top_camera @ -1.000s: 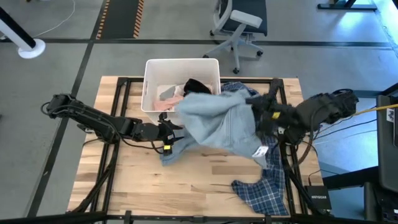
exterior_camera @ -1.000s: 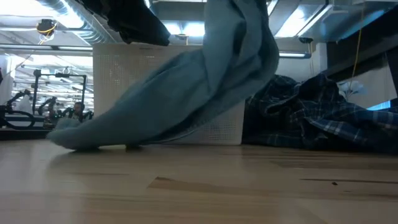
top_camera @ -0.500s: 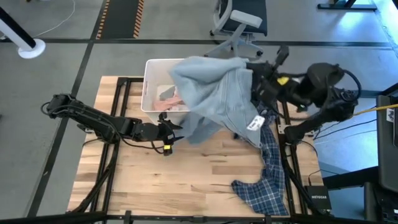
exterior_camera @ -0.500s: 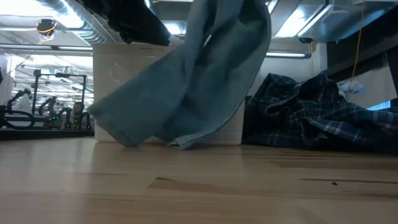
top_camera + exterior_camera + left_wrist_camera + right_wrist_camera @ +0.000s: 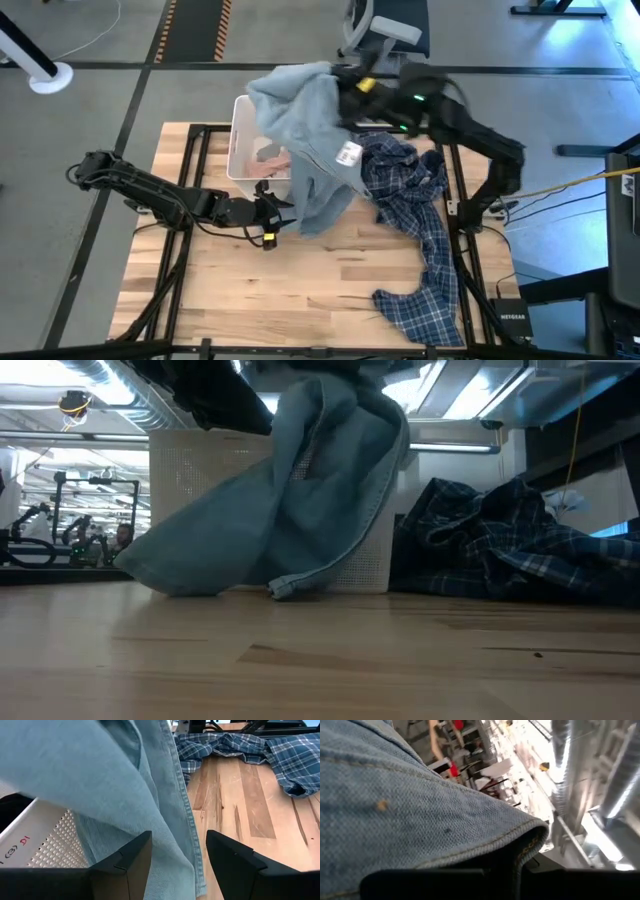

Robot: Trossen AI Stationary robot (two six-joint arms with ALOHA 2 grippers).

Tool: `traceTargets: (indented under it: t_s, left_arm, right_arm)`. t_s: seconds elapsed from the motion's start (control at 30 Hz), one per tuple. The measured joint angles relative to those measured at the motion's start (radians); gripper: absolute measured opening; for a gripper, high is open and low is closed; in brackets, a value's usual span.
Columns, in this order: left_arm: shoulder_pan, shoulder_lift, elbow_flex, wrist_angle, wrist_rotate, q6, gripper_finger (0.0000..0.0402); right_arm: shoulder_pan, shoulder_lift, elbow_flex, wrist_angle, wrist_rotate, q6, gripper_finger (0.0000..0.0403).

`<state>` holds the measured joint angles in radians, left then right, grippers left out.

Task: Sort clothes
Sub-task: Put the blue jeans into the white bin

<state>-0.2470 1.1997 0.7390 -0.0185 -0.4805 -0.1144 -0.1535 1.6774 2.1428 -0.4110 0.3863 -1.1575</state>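
Where grey-blue top (image 5: 305,140) drapes, white bin (image 5: 240,150) perhaps half-hidden

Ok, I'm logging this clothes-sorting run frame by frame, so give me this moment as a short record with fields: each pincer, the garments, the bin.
right pincer: shut on the grey-blue top, raised over the bin's far edge
grey-blue top: hangs across the white bin, hem trailing to the table in front
left pincer: open, near rim height beside the bin, by the top's hanging cloth
plaid shirt: spread on the table right of the bin
pink piece: lying inside the bin
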Motion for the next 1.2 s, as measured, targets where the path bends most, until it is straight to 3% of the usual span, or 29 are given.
traceTargets:
  t_s: [0.23, 0.63, 1.2]
  left_arm:
    - [0.000, 0.000, 0.000, -0.002, 0.000, 0.017, 0.0182]
    - [0.000, 0.000, 0.000, -0.013, 0.001, 0.026, 0.0182]
    - [0.000, 0.000, 0.000, -0.020, 0.001, 0.041, 0.0182]
  right_arm:
    - [-0.107, 0.160, 0.006, -0.018, -0.138, 0.090, 0.0026]
    - [-0.212, 0.347, 0.005, -0.085, -0.269, 0.076, 0.0034]
    - [-0.226, 0.503, 0.005, -0.164, -0.234, 0.209, 0.0087]
